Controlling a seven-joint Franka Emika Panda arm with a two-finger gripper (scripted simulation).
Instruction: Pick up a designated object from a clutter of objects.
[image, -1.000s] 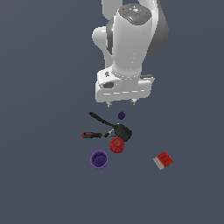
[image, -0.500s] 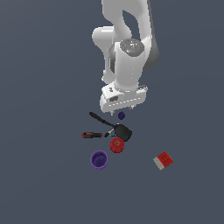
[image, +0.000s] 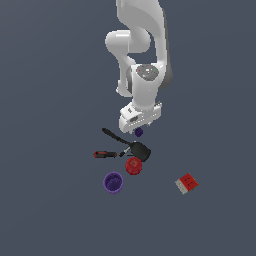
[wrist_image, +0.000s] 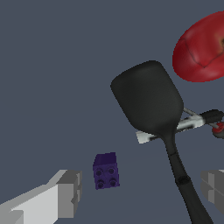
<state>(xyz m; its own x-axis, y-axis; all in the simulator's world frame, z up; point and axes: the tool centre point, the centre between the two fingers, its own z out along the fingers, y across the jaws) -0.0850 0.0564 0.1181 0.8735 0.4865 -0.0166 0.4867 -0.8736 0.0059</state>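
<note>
The designated object, a tiny dark purple studded block (image: 139, 132) (wrist_image: 106, 170), lies on the floor just past the pan's handle. My gripper (image: 136, 128) (wrist_image: 141, 188) hangs directly above it, open and holding nothing. In the wrist view the block sits between the two grey fingers, much closer to one finger (wrist_image: 68, 194) than to the other (wrist_image: 214, 184). The rest of the clutter lies beside it: a black long-handled pan (image: 136, 149) (wrist_image: 148, 97), a red-and-black-handled tool (image: 106, 154) (wrist_image: 192, 123), a red apple (image: 133, 165) (wrist_image: 202, 47) and a purple cup (image: 113, 182).
A red-white box (image: 187, 183) lies apart toward the exterior view's right. The pan's handle (wrist_image: 180, 179) runs between my fingers, near the block. The tool's shaft lies against the pan head. The floor is plain dark grey.
The arm has come down and the hand has dropped from well above the clutter to just over the purple block. None of the objects has moved.
</note>
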